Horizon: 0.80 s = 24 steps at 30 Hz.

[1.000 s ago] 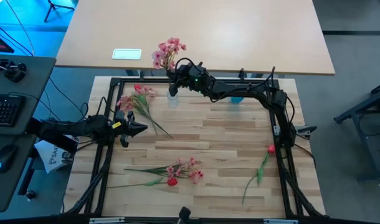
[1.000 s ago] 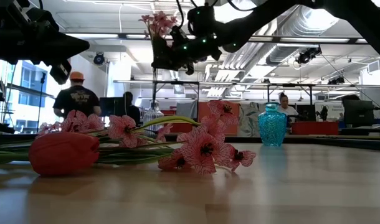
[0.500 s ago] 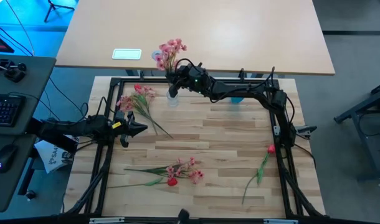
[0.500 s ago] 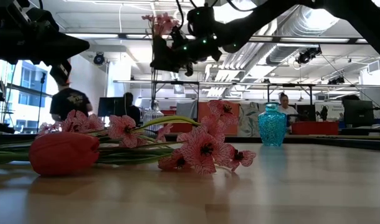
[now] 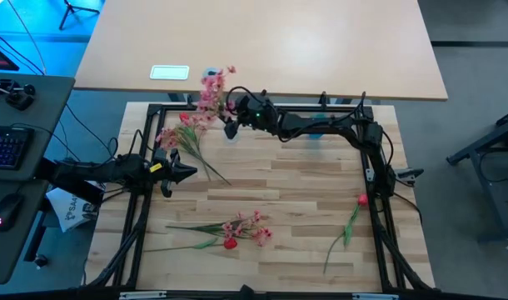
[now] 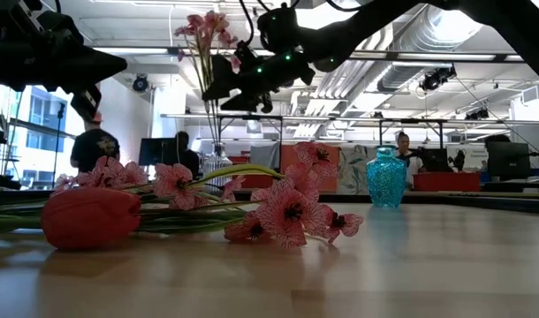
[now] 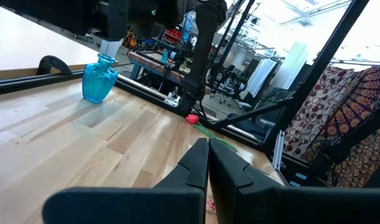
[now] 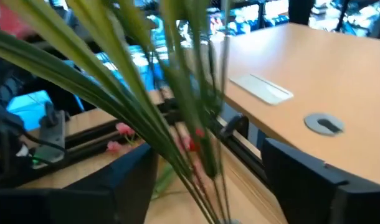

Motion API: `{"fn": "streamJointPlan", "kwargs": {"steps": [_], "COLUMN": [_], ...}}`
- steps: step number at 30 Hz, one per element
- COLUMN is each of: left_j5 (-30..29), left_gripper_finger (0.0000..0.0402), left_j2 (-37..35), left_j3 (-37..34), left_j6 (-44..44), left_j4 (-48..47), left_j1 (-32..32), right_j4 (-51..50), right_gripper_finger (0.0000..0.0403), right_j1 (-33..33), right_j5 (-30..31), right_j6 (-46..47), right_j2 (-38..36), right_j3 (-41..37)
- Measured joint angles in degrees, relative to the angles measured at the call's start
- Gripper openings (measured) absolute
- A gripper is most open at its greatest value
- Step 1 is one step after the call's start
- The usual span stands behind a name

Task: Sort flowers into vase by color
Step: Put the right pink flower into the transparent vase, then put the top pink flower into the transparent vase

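Pink blossoms are scattered in several places on the wooden table (image 5: 304,192). On the left side, the left gripper (image 5: 186,172) waits just inside the frame with its fingers pressed together, as the left wrist view shows. Just beyond it, near the far left corner, lies a loose pink spray (image 5: 181,133) with its stem running toward the table's middle. At the near edge another pink spray lies mixed with a red tulip (image 5: 230,243), stems pointing left.

Moving toward the centre of the far edge, the right gripper (image 5: 230,111) reaches across from the right and is letting go of the stems of a pink bunch (image 5: 211,90). The bunch leans away to the left, blooms up and out, while its stem ends are down in the clear glass vase (image 5: 231,133) sitting directly beneath the fingers. My guess is the coming move turns on drawing the open gripper away so the stems stay in the vase.

Further right stands a blue vase (image 6: 386,177), partly hidden under the arm from above. Near the right edge lies a second red tulip (image 5: 361,199), stem trailing toward the near side.
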Motion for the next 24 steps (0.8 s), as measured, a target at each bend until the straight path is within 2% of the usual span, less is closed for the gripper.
{"fn": "streamJointPlan", "kwargs": {"steps": [6, 12, 24], "left_j5": [0.00, 0.00, 0.00], "left_gripper_finger": [0.0000, 0.0000, 0.0000], "left_j2": [0.00, 0.00, 0.00], "left_j3": [0.00, 0.00, 0.00], "left_j6": [0.00, 0.00, 0.00], "left_j4": [0.00, 0.02, 0.02], "left_j1": [0.00, 0.00, -0.01], "right_j4": [-1.18, -5.63, -16.90], "right_gripper_finger": [0.0313, 0.0314, 0.0314], "right_j1": [-0.24, -0.19, -0.89], "right_j5": [-0.05, -3.21, -3.35], "right_j6": [0.30, -3.39, -12.35], "right_j2": [-0.33, -1.43, -7.39], "right_j3": [0.00, 1.62, 1.68]}}
